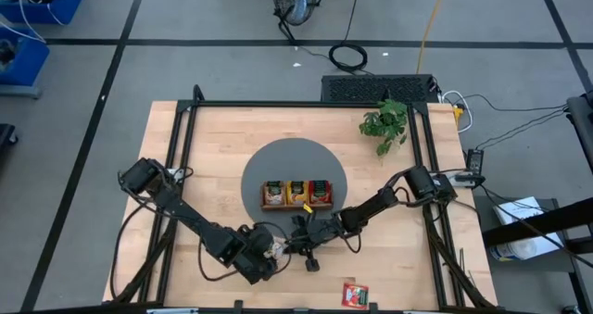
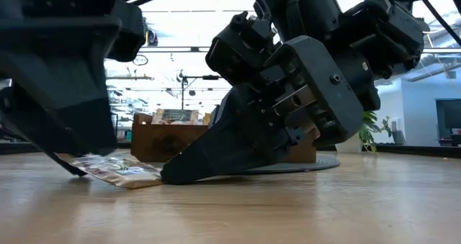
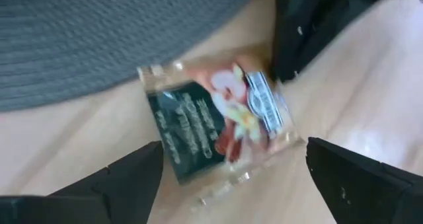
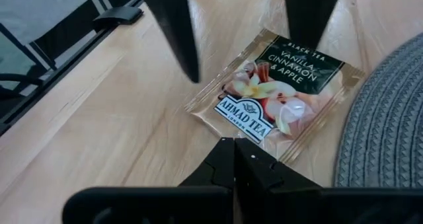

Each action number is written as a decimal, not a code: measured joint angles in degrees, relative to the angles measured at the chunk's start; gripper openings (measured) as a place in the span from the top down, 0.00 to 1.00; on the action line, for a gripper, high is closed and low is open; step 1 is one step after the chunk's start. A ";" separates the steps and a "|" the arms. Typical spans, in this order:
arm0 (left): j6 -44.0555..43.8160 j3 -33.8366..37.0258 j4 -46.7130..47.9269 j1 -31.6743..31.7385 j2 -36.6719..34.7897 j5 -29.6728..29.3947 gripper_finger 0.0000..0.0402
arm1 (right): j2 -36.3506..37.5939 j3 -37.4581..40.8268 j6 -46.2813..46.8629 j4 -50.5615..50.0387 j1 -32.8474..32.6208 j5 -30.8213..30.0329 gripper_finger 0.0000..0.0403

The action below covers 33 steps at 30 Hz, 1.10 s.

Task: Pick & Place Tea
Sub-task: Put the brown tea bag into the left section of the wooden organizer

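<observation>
A clear tea packet with a dark end and a flower picture lies flat on the wooden table just off the grey round mat. It also shows in the left wrist view and the low view. My left gripper is open, with one finger on either side of the packet, close above it. My right gripper is shut, its tips down at the packet's edge. The wooden tray holds upright packets on the mat. A red packet lies near the table's front edge. My right gripper meets the packet's long edge beside the white label with its shut fingertips. They slant down from the table's right side. The packet lies flat on the table. My left gripper: I cannot tell whether its fingers touch the packet.
A small green plant stands at the far right corner. A black frame runs along the table's edges. The two grippers are close together in front of the mat. Bare wood lies to the left and right.
</observation>
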<state>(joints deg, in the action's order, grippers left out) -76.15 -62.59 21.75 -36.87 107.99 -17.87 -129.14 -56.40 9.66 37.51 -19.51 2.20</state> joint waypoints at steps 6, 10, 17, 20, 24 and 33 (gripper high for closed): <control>2.97 0.00 -2.37 1.90 -0.16 3.48 0.09 | -0.02 0.02 -0.23 0.19 -0.02 -0.13 1.00; 4.60 0.02 -2.08 1.91 -0.16 2.85 0.15 | -0.02 0.02 -0.25 0.17 -0.02 -0.20 1.00; 6.04 0.11 -1.76 1.75 -0.05 0.00 0.50 | -0.02 0.04 -0.67 0.28 -0.09 -0.33 1.00; 7.91 0.12 -2.22 1.75 -0.05 -0.02 0.69 | -0.04 0.04 -0.69 0.49 -0.09 -0.35 1.00; 9.71 0.12 -2.63 1.41 -0.05 0.40 0.93 | -0.13 0.17 -0.92 1.50 -0.18 -0.38 1.00; 14.28 -4.26 0.22 -1.35 -0.66 0.36 0.98 | 6.46 2.06 -3.92 0.90 -3.51 -0.37 1.00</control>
<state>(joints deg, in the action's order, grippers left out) -61.87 -66.85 21.97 -38.22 107.33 -17.51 -122.68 -54.34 5.74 38.41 -23.02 1.82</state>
